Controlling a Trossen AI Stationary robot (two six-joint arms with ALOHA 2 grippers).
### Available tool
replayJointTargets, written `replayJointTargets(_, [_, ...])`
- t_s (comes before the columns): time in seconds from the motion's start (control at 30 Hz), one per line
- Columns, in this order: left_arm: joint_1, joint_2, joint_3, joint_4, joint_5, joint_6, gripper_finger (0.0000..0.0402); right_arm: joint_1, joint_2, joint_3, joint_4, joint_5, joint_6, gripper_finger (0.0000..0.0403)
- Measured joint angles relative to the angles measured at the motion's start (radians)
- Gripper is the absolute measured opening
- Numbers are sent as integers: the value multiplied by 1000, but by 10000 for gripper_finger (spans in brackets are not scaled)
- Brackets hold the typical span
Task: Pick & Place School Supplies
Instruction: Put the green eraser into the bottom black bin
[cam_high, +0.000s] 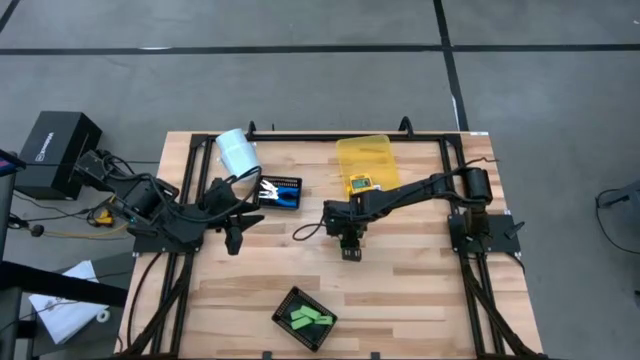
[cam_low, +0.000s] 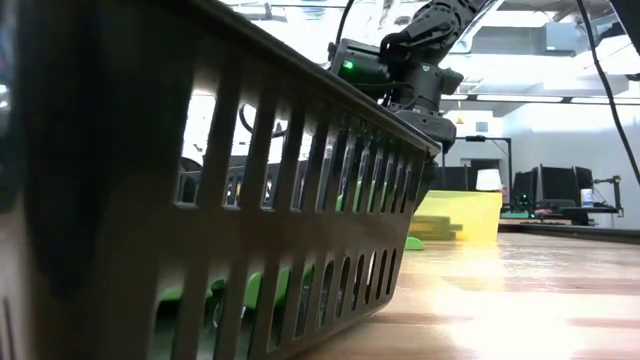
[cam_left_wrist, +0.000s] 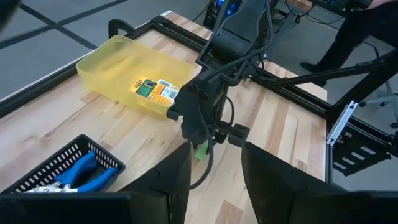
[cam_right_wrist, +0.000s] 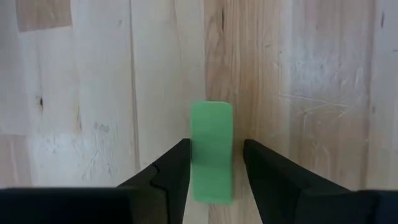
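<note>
High view: wooden table (cam_high: 420, 290) with both arms over it. Right gripper (cam_high: 350, 247) sat near table centre, pointing down, just in front of the yellow translucent bin (cam_high: 365, 158). One yellow-orange pack (cam_high: 361, 184) with a green-white label lay inside that bin. Left gripper (cam_high: 233, 238) hovered over bare wood at the left side, beside a black tray (cam_high: 279, 191) holding blue-handled scissor-like tools (cam_high: 287, 198). A second black tray (cam_high: 305, 318) near the front edge held several light-green oblong pieces (cam_high: 311, 319). Pale cylinder (cam_high: 237, 152) stood at the back left.

Low view: slotted tray wall (cam_low: 250, 200) filled most of the frame, green pieces showing through the slots. Right arm came down behind it; a bit of green showed on the wood near the yellow bin, too small to tell more.

Left wrist view: left gripper (cam_left_wrist: 214, 171) had its fingers parted with nothing between them. Ahead, the right gripper (cam_left_wrist: 200, 146) was open over a small green piece (cam_left_wrist: 201, 151) on the table.

Right wrist view: right gripper (cam_right_wrist: 214, 167) was part open around a green piece (cam_right_wrist: 211, 149): flat, plain light green, oblong with rounded corners, standing lengthwise between both fingers, the wood planks behind it.
</note>
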Motion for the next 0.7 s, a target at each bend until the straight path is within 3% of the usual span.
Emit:
replayJointTargets(0.4, [0, 0, 0, 0, -2, 2, 135, -1, 27, 2, 33, 27, 22, 148])
replayJointTargets(0.7, [0, 0, 0, -4, -2, 28, 135, 0, 47, 2, 50, 180, 38, 144])
